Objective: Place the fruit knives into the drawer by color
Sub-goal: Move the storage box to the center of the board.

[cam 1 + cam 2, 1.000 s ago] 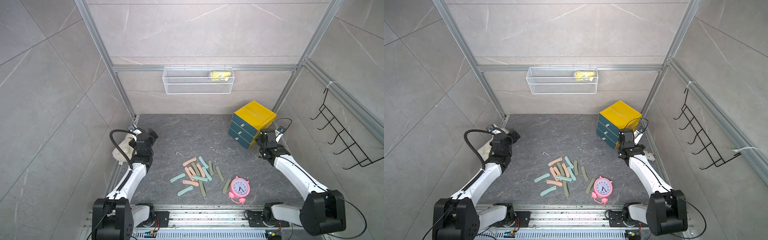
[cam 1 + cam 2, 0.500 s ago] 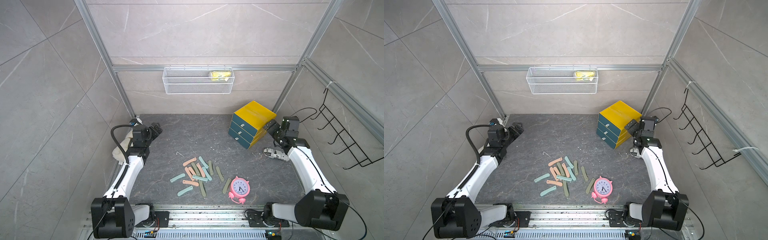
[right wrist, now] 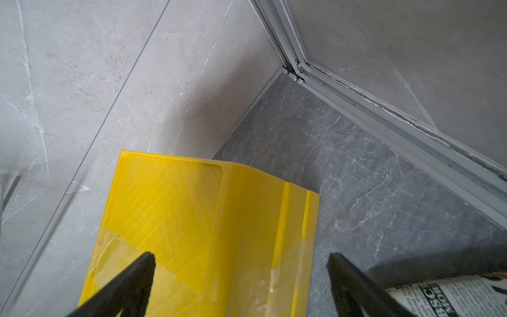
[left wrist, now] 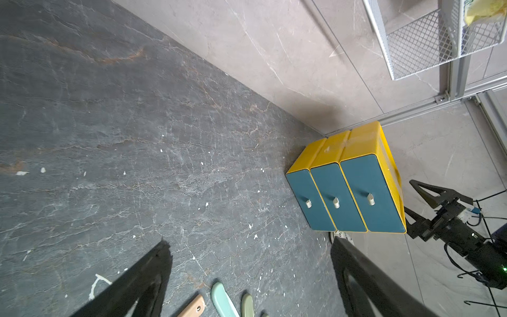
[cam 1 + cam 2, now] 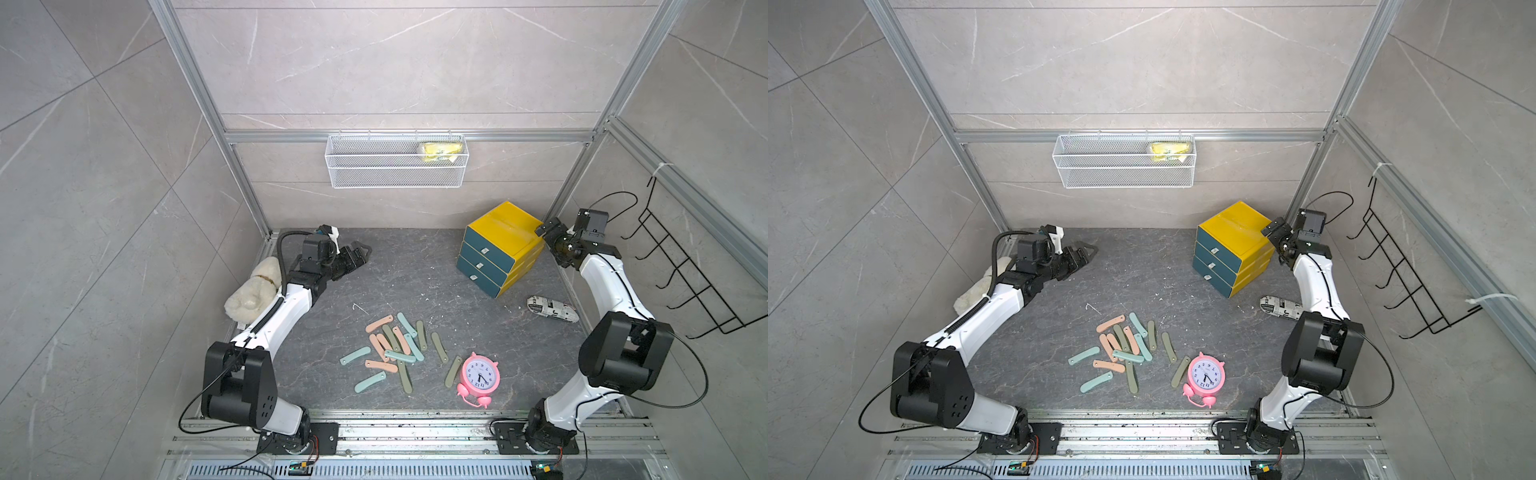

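Your right pincer now hangs at the upper rear corner of the drawer, moved mostly level from its spot of a second ago by the cabinet's right side. Its jaws stand released and empty. In the right wrist view they straddle the yellow top edge, and you cannot tell whether either finger touches it.

Your left pincer reaches out over the bare surface, farther from its base than a second ago. It is also released, with nothing between its jaws, and its camera looks straight at the three teal fronts (all flush shut, pulls untouched).

The fruit knives lie where they were, a loose heap of pink, mint and olive bars on the surface near the pink clock, well apart from both pincers.

So this change reads as set-up: probably the right arm braces the cabinet while the left goes for a pull. No knife is sorted yet, and no drawer can take one until it opens.
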`<action>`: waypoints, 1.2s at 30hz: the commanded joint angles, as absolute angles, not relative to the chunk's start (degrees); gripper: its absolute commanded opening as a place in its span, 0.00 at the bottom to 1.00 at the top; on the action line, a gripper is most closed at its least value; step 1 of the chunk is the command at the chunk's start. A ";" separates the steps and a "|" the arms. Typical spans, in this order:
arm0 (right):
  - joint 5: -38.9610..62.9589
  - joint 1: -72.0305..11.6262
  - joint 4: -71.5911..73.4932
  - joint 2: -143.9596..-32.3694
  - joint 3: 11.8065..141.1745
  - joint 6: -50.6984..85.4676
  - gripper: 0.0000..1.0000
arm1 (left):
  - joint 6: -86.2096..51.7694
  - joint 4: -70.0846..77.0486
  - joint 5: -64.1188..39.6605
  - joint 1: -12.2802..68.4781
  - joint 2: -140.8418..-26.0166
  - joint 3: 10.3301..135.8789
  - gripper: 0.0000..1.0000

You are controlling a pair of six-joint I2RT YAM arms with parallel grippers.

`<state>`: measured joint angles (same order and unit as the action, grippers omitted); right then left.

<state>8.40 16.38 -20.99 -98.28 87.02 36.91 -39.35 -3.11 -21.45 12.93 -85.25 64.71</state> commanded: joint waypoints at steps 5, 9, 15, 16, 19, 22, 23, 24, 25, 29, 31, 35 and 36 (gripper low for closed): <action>12.79 16.53 -20.26 -98.57 88.81 31.68 1.00 | -37.40 -2.90 -27.14 13.01 -88.05 68.27 0.96; 13.51 15.65 -13.39 -96.86 82.83 35.52 1.00 | -38.25 -0.94 -28.86 13.09 -90.01 68.31 0.96; 9.10 15.62 -4.57 -93.58 74.43 44.63 0.99 | -38.66 0.00 -30.42 13.50 -91.89 69.51 0.96; 8.02 15.75 -3.43 -93.17 73.15 45.94 1.00 | -38.61 0.00 -30.66 13.53 -92.01 69.61 0.96; 6.66 15.67 4.81 -92.00 67.83 49.90 1.00 | -38.05 0.21 -30.99 13.52 -91.97 69.61 0.96; 9.39 15.83 10.54 -93.86 66.52 51.78 1.00 | -37.92 1.08 -32.35 13.50 -92.73 70.10 0.96; 9.60 15.91 12.52 -94.29 65.88 51.92 0.99 | -37.99 1.47 -32.88 13.61 -93.31 70.50 0.96; 9.29 15.92 13.26 -94.65 65.44 52.01 1.00 | -38.15 1.93 -33.49 13.55 -93.98 70.93 0.96; 9.23 16.08 14.28 -94.89 64.99 52.01 0.99 | -38.40 2.34 -34.12 13.55 -94.97 71.52 0.96; 11.00 16.85 19.74 -97.77 64.69 50.55 1.00 | -39.73 4.28 -37.44 13.62 -98.47 74.06 0.96; 16.95 17.36 20.82 -101.16 67.70 49.77 1.00 | -39.69 4.92 -38.30 13.60 -99.09 74.48 0.96; 27.00 17.24 21.06 -106.14 72.13 47.37 1.00 | -38.76 5.08 -39.41 13.64 -100.63 75.47 0.96; 28.66 17.23 20.78 -106.98 72.96 46.81 1.00 | -38.50 5.10 -39.54 13.70 -101.03 75.70 0.96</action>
